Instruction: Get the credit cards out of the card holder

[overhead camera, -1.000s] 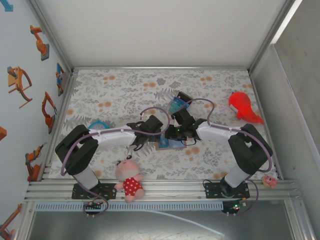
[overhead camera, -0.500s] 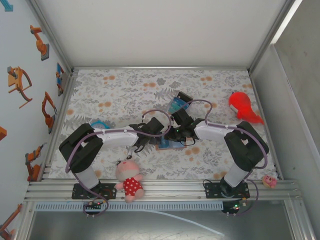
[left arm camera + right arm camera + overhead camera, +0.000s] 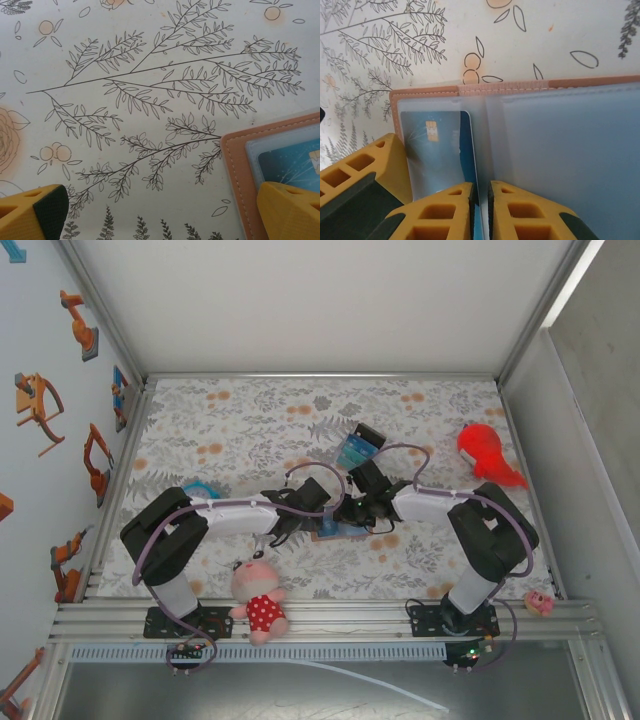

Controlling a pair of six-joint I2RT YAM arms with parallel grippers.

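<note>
The card holder (image 3: pixel 520 86) lies open on the floral mat, pinkish-tan outside with clear blue-grey sleeves inside; from above it peeks out under both grippers (image 3: pixel 335 530). A blue credit card (image 3: pixel 437 145) with a gold chip sits in its left sleeve. My right gripper (image 3: pixel 480 210) is slightly open over that card's right edge, where the sleeve pages meet. My left gripper (image 3: pixel 162 215) stands wide open, low over the mat. Its right finger (image 3: pixel 292 210) rests over the holder's corner (image 3: pixel 240 165), covering part of the card (image 3: pixel 287 160). That finger (image 3: pixel 365 185) appears again in the right wrist view.
A black, blue and teal striped block (image 3: pixel 358 447) lies just behind the grippers. A red toy (image 3: pixel 487 453) sits at the right, a teal item (image 3: pixel 197 488) by the left arm, and a plush doll (image 3: pixel 258 598) at the near edge. Side walls enclose the mat.
Both arms have crept slightly lower over the card holder. Neither gripper's opening has changed.
</note>
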